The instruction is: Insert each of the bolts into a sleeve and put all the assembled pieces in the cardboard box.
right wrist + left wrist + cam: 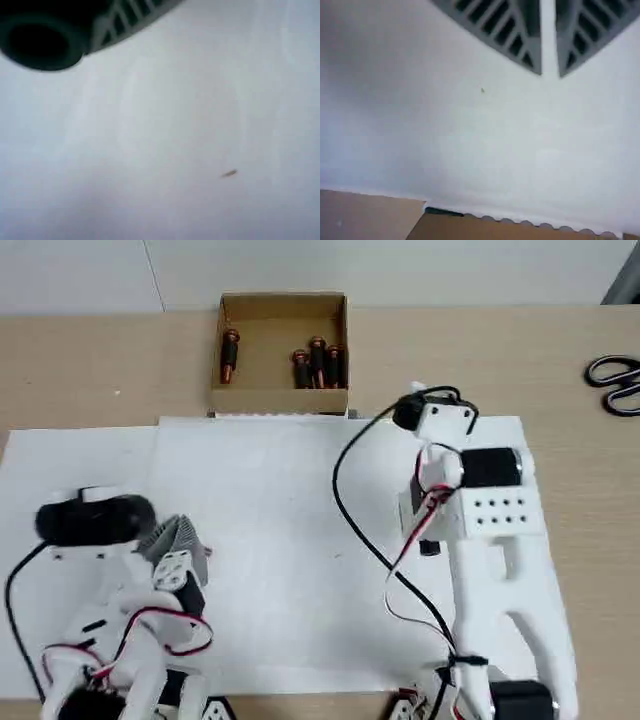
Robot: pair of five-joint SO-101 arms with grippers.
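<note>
The left arm [110, 610] is folded low at the near edge of the desk [90, 370]. Its left gripper [550, 72] hangs just over the white sheet [280, 540], all but closed, with a thin slit between the grey fingers [515, 30] and nothing in it. Well ahead of it and off to its right sits the cardboard box [283, 400], holding four assembled pieces: one [230, 355] alone, three [318, 365] bunched together. The right arm [490, 530] stretches forward, bent down at the wrist, with the box ahead to its left. I cannot tell whether the right gripper [120, 22] is open or closed. Scissors [615, 380] lie well off to its right.
</note>
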